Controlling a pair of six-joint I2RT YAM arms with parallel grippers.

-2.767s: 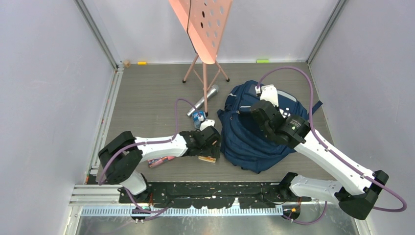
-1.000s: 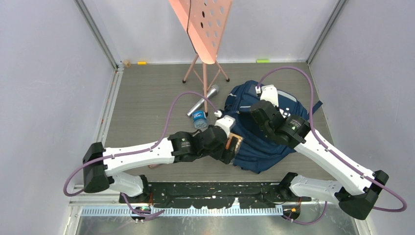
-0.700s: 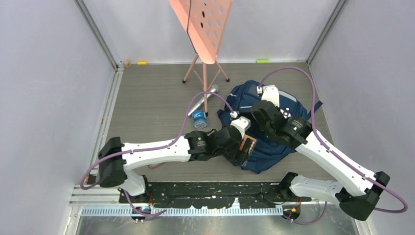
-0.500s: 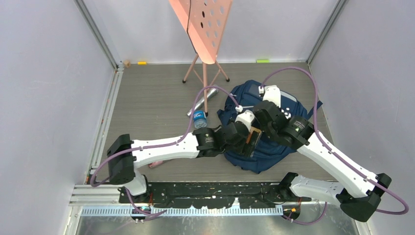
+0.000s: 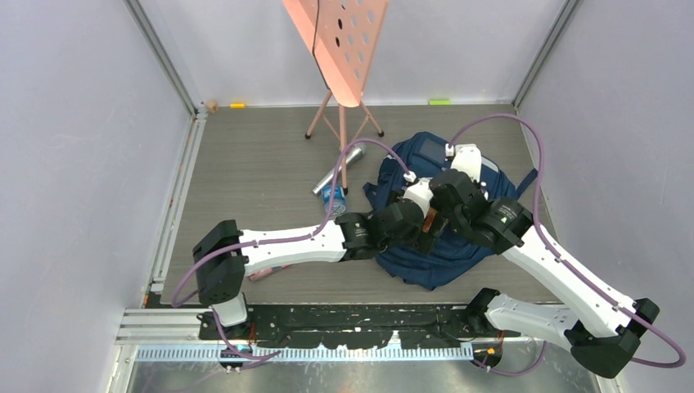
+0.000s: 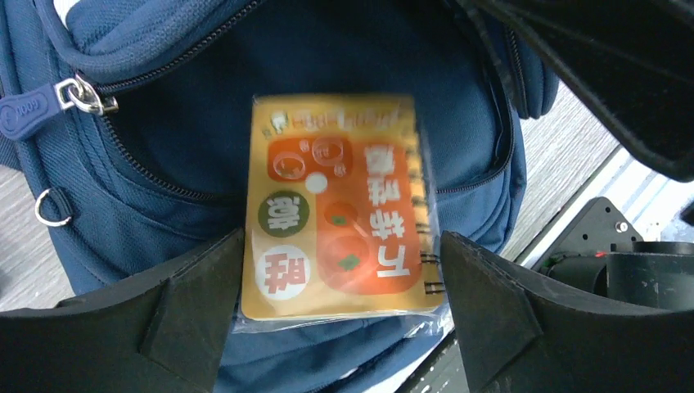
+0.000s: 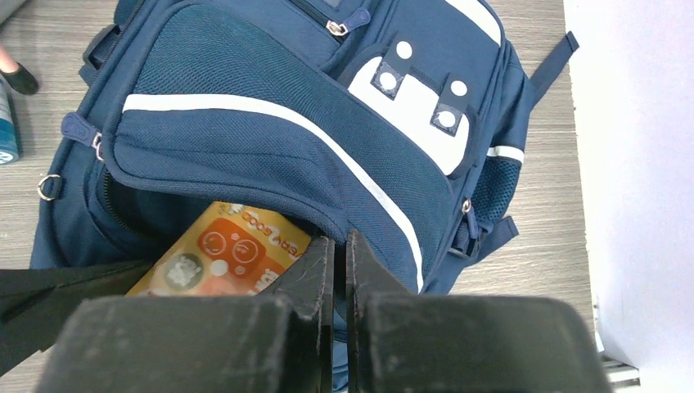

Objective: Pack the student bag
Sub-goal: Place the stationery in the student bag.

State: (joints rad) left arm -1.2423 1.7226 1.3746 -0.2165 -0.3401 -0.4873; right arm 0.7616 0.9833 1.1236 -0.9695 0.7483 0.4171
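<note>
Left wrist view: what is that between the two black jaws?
An orange spiral notebook, poised over the student bag's open pocket; the left wrist view shows it.

The top external camera hangs high above the 6 o'clock edge, looking steeply down toward 12 o'clock over the whole worktop. Both wrist cameras sit close over the student bag and share its open pocket and the orange booklet.

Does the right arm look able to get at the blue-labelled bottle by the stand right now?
Probably not. The right gripper is shut on the flap of the student bag, propping it open, and the left arm lies across the way to the blue-labelled bottle.
</note>
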